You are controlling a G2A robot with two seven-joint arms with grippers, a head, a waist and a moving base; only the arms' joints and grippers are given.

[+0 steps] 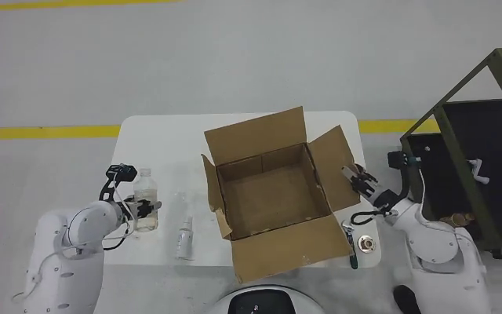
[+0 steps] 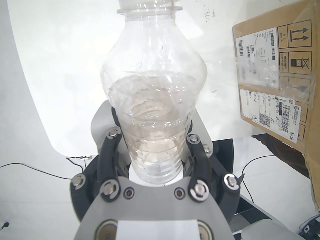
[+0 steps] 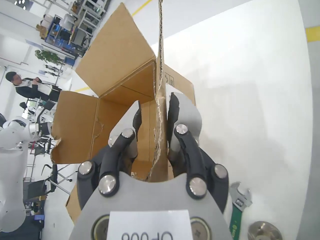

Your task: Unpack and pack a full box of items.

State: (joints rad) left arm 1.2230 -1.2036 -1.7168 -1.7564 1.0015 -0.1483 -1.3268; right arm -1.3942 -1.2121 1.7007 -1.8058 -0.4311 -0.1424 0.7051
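Left wrist view: my left end effector (image 2: 153,138) clamps the bottle (image 2: 153,76) low down; right wrist view: my right end effector (image 3: 155,112), narrow, straddles the box flap (image 3: 160,51).

The water bottle (image 2: 152,93) has its cap cut off at the edge — its base in view between the left gripper's fingers. The adjustable wrench (image 3: 238,201) and the round metal piece (image 3: 265,231) beside it are cut off too.

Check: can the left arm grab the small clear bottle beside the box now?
Probably not yet: the left gripper is shut on the water bottle. The small clear bottle lies close by on the table, nothing between, so reach looks free once it lets go.
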